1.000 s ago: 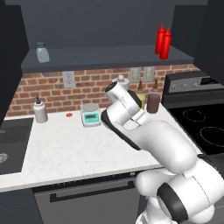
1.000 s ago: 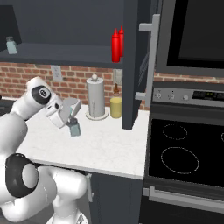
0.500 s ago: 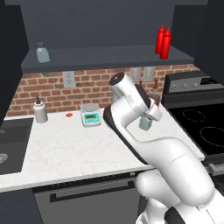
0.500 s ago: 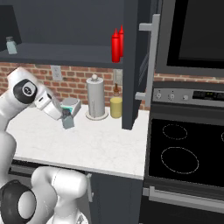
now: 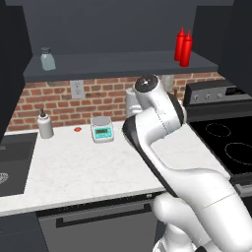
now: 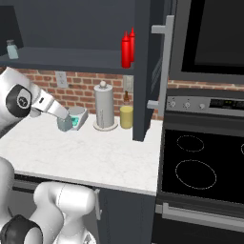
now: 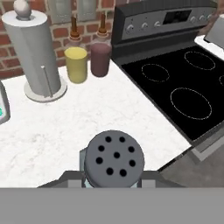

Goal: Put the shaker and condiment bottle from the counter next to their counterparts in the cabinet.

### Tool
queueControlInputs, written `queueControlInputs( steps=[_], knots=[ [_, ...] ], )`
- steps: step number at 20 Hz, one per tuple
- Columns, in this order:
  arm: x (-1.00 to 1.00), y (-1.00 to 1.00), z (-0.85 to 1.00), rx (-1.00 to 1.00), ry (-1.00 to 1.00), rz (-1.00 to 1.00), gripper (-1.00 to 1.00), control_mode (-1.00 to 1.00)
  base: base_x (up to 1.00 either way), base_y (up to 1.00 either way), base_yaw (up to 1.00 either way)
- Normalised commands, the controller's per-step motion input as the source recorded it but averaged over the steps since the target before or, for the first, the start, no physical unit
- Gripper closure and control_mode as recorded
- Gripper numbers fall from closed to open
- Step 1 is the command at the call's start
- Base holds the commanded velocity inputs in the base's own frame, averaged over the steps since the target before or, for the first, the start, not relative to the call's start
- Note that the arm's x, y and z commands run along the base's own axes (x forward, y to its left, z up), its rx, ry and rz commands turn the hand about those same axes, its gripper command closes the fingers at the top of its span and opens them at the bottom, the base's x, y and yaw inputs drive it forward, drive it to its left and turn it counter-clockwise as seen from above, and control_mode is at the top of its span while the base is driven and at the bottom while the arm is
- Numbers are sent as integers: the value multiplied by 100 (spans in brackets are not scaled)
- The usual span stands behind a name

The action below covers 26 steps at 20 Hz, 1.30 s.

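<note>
My gripper (image 6: pixel 64 122) is shut on the shaker (image 6: pixel 64 125), a small pale blue-grey jar held raised above the counter to the right of the scale. In the hand view the shaker's dark perforated cap (image 7: pixel 114 159) sits between the jaws, which close on it from both sides. On the cabinet shelf (image 5: pixel 123 64) a matching small jar (image 5: pixel 47 59) stands at the far left. At the shelf's right end two red condiment bottles (image 5: pixel 183 47) stand side by side, also visible in the right base view (image 6: pixel 127 49).
A paper towel holder (image 6: pixel 106 106), a yellow jar (image 6: pixel 126 116) and a maroon jar (image 7: pixel 100 59) stand by the brick wall. The green-faced scale (image 5: pixel 102 129) and a white pump bottle (image 5: pixel 45 125) sit further left. The sink (image 5: pixel 12 162) lies far left, the stove (image 6: pixel 200 162) right, and the cabinet door (image 6: pixel 143 71) hangs open.
The arm has moved up, lifting the shaker higher above the counter. The jaws kept their hold on it.
</note>
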Motion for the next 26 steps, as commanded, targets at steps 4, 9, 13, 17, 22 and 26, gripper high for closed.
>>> queueControlInputs(
  steps=[4,9,13,17,22,26],
  knots=[
    [-19,22,58,0,1,40,100,-100,0,0,0],
    [-32,28,55,0,1,37,100,-100,0,0,0],
    [-32,29,54,0,0,30,100,-100,0,0,0],
    [-15,28,58,0,0,26,100,-100,0,0,0],
    [-1,29,63,0,-1,21,100,-100,0,0,0],
    [0,29,56,-1,-10,20,100,-100,0,0,0]
  ],
)
